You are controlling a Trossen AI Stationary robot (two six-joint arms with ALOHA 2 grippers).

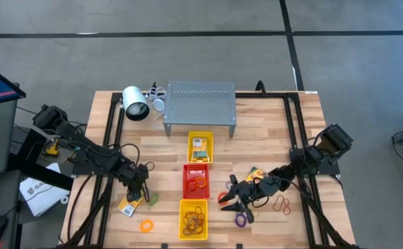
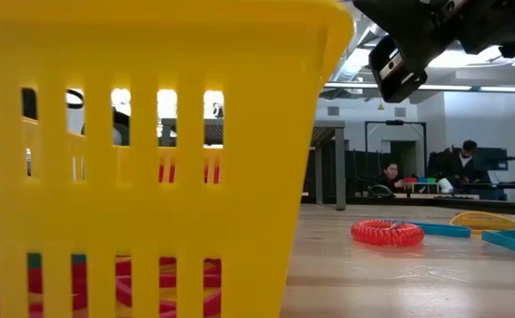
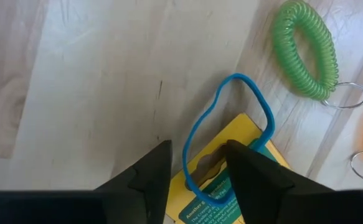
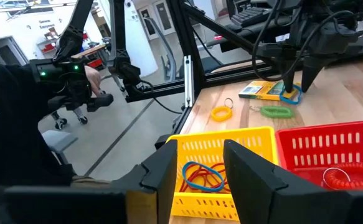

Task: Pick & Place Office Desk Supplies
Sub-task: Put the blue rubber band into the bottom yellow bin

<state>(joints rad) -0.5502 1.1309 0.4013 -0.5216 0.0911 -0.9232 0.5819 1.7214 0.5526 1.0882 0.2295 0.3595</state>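
My left gripper (image 1: 139, 193) points down at the near left, open. Its fingers (image 3: 150, 177) stand on either side of one side of a blue rubber band (image 3: 231, 81). The band lies on the hang-hole end of a yellow card packet (image 3: 246, 127) that rests flat on the table. A green coil ring (image 3: 306, 53) and an orange coil ring (image 1: 146, 225) lie beside it. My right gripper (image 4: 200, 146) hangs level and open above the table, right of the trays, with nothing between its fingers. Under and near it lie a red coil (image 2: 387, 232), a purple ring (image 1: 240, 220) and brown bands (image 1: 282, 203). My left gripper comes from above, slanting down, with its fingertips low at the card packet's hang-hole end (image 3: 209, 163) and one side of the blue band (image 3: 188, 146) in the gap. I cannot tell whether the fingers touch the band or the packet.
Three trays stand in a row at mid-table: yellow (image 1: 191, 140) far, red (image 1: 185, 181) middle, yellow (image 1: 182, 218) near, the last holding rubber bands (image 4: 203, 176). A white lamp-like cylinder (image 1: 135, 104) and a perforated metal shelf (image 1: 200, 104) stand at the back. Another card packet (image 1: 256, 173) lies by the right arm.
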